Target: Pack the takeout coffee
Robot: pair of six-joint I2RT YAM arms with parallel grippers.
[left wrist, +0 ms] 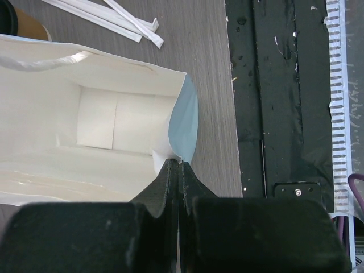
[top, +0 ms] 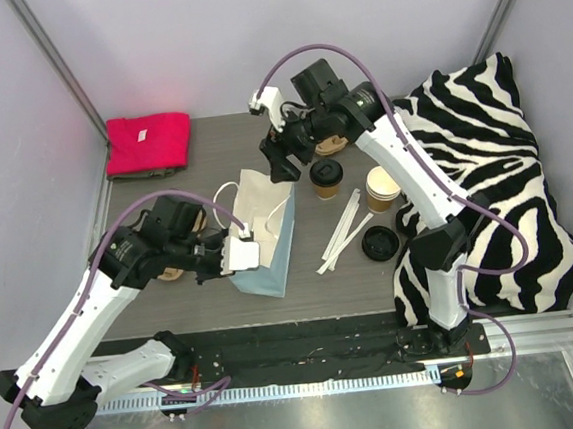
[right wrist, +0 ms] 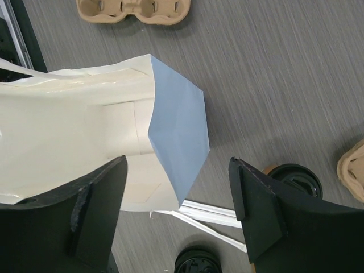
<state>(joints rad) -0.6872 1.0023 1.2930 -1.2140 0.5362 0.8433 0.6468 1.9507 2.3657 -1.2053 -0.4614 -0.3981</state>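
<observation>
takeout coffee [top: 327, 178] stands upright on the table [top: 210, 141], about mid-table, closer to the far edge than the near one, slightly right of centre. long axis vertical, lid end up, base on the tabletop. tapered round body in tan kraft paper, round black plastic lid with a slight sheen. it sits just beside the far right corner of the bag [top: 274, 246], outside it, apart from both grippers

bag: light blue paper outside, white inside, white handles, rectangular, mouth open upward, mid-table; creased flat bottom shows in the left wrist view

left gripper [left wrist: 177, 165]: jaws pinched together on the bag's rim at its near end, thin paper edge between the black fingers

right gripper [right wrist: 177, 170]: jaws wide with only air between them, hovering above the bag's far end; the blue side panel bulges outward below it

rest:
- open cup [top: 383, 188], same tan paper, pale rim, upright, right of the coffee
- loose lid [top: 380, 243], black, flat on the table, nearer the near edge
- straws [top: 343, 232], white paper-wrapped, lying diagonally between bag and loose lid
- cup carrier [right wrist: 133, 10], tan moulded pulp, toward the near left under the left arm
- red cloth [top: 147, 143], folded, far left corner
- zebra fabric [top: 484, 177], draped over the right edge
</observation>
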